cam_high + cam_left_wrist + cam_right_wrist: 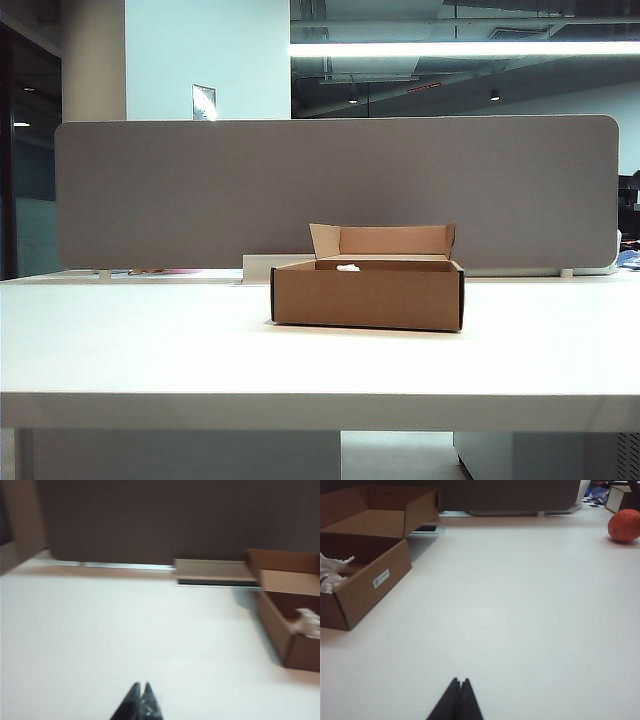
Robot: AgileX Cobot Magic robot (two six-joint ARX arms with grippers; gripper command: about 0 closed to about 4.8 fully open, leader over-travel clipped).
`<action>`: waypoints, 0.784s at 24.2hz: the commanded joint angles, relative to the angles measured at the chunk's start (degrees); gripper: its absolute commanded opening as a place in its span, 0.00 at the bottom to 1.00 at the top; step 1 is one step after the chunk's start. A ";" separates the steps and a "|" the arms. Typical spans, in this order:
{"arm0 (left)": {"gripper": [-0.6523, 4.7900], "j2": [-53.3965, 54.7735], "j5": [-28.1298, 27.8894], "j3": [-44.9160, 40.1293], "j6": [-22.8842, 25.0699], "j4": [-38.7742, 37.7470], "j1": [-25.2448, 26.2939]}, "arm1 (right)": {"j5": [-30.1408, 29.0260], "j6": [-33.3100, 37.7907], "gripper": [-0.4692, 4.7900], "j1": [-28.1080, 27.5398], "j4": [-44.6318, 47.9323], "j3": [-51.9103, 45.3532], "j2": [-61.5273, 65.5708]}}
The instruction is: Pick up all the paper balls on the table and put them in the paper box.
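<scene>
Paper balls (331, 572) lay in the paper box (367, 293) — table (150, 340) bare.
Left gripper (140, 686) and right gripper (459, 681) — both clenched, holding nothing, above the table.

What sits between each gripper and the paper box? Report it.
Nothing visible. The left gripper and the right gripper are both shut, hovering over bare table on either side of the paper box. Only white surface lies between each and the box. Paper balls are already in the box; none shows on the table.
</scene>
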 commanded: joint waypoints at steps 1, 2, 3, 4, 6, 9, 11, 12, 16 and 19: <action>0.11 0.07 -1.81 0.17 -0.11 0.48 0.07 | 0.24 0.09 0.08 0.00 0.76 -0.26 -0.11; 0.11 0.07 -1.70 0.17 -0.11 0.48 0.07 | 0.24 0.09 0.08 0.00 0.74 -0.26 -0.11; 0.11 0.07 -1.60 0.17 -0.09 0.48 0.07 | 0.22 0.09 0.08 0.00 0.76 -0.26 -0.11; 0.11 0.07 -1.62 0.17 -0.07 0.48 0.09 | 0.22 0.09 0.08 0.00 0.76 -0.26 -0.11; 0.11 0.07 -0.87 0.17 -0.07 0.44 0.50 | 0.24 0.09 0.08 0.00 0.76 -0.26 -0.11; 0.11 0.07 1.38 0.17 -0.07 0.39 2.08 | 0.22 0.09 0.08 0.00 0.76 -0.26 -0.11; 0.11 0.07 1.22 0.17 0.04 0.31 2.12 | 0.22 0.09 0.08 0.00 0.76 -0.26 -0.11; 0.11 0.07 1.22 0.17 0.11 0.31 2.10 | 0.22 0.09 0.08 0.00 0.74 -0.26 -0.11; 0.11 0.07 1.42 0.17 0.00 -0.83 2.10 | 0.24 0.09 0.08 0.00 0.74 -0.26 -0.11; 0.11 0.07 1.40 0.17 0.09 -1.46 2.10 | 0.22 0.09 0.08 0.00 0.74 -0.26 -0.11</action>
